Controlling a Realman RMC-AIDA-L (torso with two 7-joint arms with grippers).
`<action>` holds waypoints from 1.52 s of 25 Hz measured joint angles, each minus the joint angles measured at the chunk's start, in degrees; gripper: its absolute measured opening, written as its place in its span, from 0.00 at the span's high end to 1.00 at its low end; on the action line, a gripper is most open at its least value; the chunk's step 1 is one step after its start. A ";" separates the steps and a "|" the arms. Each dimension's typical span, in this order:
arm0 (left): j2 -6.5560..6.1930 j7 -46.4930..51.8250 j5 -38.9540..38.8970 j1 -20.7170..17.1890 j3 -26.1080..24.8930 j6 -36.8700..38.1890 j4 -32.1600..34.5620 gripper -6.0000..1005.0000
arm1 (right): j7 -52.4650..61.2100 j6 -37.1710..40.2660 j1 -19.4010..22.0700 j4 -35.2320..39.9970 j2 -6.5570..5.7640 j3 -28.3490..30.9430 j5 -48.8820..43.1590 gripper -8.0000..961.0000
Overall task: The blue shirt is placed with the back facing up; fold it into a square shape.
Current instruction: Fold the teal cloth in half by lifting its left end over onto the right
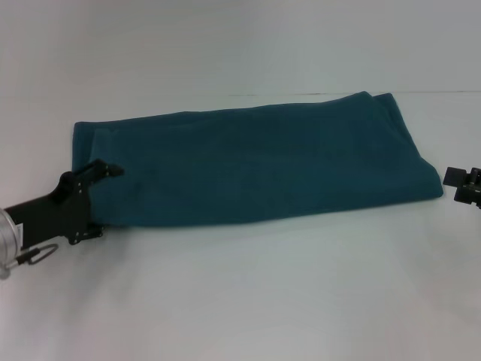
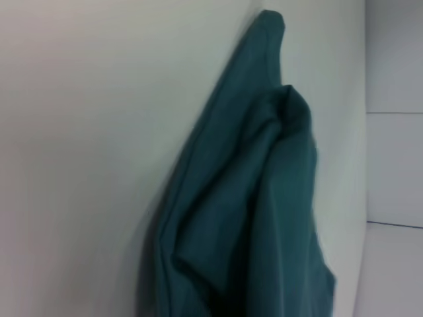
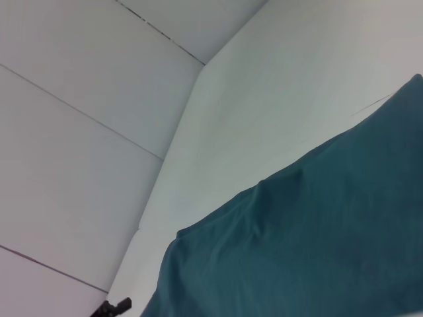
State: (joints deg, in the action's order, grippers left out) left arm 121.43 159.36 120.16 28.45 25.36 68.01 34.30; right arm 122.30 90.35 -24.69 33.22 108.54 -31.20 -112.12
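a: head view has the dark teal-blue cotton shirt lying as a long folded band across the white tabletop, plain side up. the left pincer is at the band's left end, fingers spread around the edge of the cloth, one over the top layer. i can't tell if it really has hold of anything.

b: and the right pincer?

a: just off the right end, apart from the cloth, touching nothing. how its fingers stand i can't tell.

b: what could go wrong from here?

a: my guess: if the left one pinches only the top layer, the stack would peel apart when lifted and the band would come undone. with the far end left free, a pull might also drag the whole shirt along the tabletop instead of folding it over.

b: do the wrist cameras add anything?

a: left wrist view shows the end bunched into loose overlapping folds with one corner poking out, which looks tidy from the head. right wrist view shows a smooth stretch of cloth, and a small dark bit of the other pincer far off.
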 joint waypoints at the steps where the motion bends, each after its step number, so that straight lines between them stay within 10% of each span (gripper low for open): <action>1: -0.03 0.02 0.07 -0.20 0.13 -0.26 -0.43 0.08 | -0.12 -0.01 0.00 -0.08 0.00 0.00 0.00 0.02; 22: 0.50 -2.78 1.32 1.31 0.41 -5.29 -1.85 0.10 | -0.45 -0.53 -0.25 -0.70 -0.14 0.00 -0.03 0.02; 33: 0.39 -5.69 1.12 0.82 -0.27 -5.16 -1.91 0.29 | -0.26 -1.16 -0.02 -1.27 -0.35 0.00 -0.03 0.02; 38: 0.30 -9.23 -0.80 0.52 -0.32 -3.90 -1.81 0.52 | -0.27 -1.32 0.00 -1.40 -0.44 0.00 -0.03 0.02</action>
State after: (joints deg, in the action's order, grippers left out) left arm 121.73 150.13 119.37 28.97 25.05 64.11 32.49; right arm 122.03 89.03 -24.70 31.82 108.10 -31.20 -112.15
